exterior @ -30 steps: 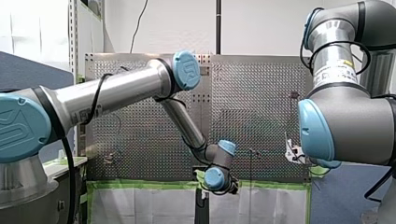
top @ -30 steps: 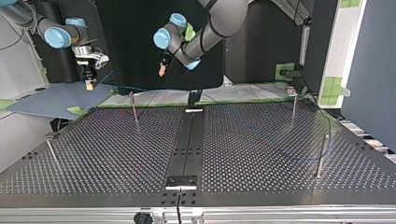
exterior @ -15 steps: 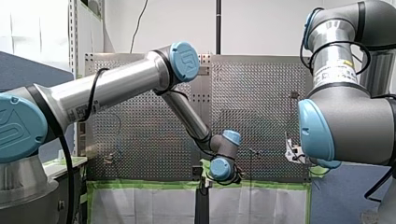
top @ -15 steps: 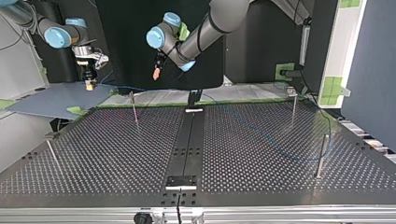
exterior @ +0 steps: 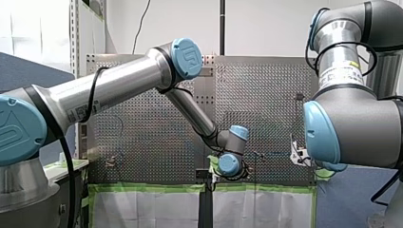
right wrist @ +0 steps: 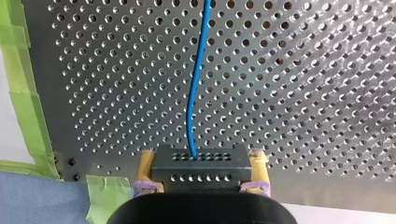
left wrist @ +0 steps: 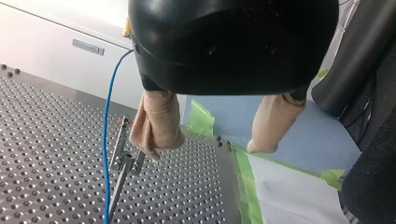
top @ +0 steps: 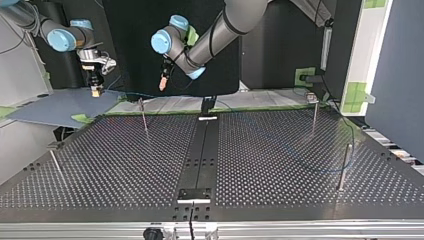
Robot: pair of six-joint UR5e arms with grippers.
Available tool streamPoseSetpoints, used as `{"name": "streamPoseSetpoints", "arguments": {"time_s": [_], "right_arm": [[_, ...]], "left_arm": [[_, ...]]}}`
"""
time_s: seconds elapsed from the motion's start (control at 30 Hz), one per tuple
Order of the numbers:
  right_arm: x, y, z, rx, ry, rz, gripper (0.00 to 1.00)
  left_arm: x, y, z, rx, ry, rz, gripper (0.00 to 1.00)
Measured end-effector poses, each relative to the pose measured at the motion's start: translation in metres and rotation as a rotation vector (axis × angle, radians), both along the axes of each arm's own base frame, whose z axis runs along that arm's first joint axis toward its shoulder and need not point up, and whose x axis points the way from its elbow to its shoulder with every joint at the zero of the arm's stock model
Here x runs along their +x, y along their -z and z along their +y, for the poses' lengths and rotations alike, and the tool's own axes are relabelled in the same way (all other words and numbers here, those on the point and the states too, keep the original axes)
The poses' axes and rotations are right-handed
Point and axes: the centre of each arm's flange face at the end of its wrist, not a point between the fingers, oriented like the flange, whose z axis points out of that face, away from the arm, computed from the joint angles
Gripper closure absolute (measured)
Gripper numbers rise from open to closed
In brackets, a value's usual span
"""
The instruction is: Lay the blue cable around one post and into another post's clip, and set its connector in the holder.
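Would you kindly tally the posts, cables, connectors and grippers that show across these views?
Posts: 4
Blue cable: 1
Connector: 1
Grippers: 2, the left gripper and the right gripper
Total: 8

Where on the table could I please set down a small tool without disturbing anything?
Free: the top view's left half, bordered by the far-left post, the near-left post and the dark centre strip. Crowded: the right half, where the blue cable curves near the far-right post and the near-right post.
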Motion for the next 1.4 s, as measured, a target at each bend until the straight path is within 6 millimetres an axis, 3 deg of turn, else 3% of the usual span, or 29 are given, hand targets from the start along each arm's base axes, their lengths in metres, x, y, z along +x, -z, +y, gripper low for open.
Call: {"name": "streamPoseSetpoints", "arguments": {"time_s": [0.83,1.2,1.4], "right_arm": [[-0.001,0.000,-0.001,-0.004,0.000,-0.004,1.00],[0.000,0.000,0.000,-0.008,-0.004,0.018,1.00],[0.001,0.000,0.000,-0.010,-0.010,0.026,1.00]], "left_arm": [[0.023,-0.036,-0.016,-0.052,-0.041,-0.065,0.00],[0.038,-0.037,-0.006,-0.074,-0.103,-0.068,0.00],[0.059,-0.023,0.006,-0.073,-0.131,-0.054,0.00]]}}
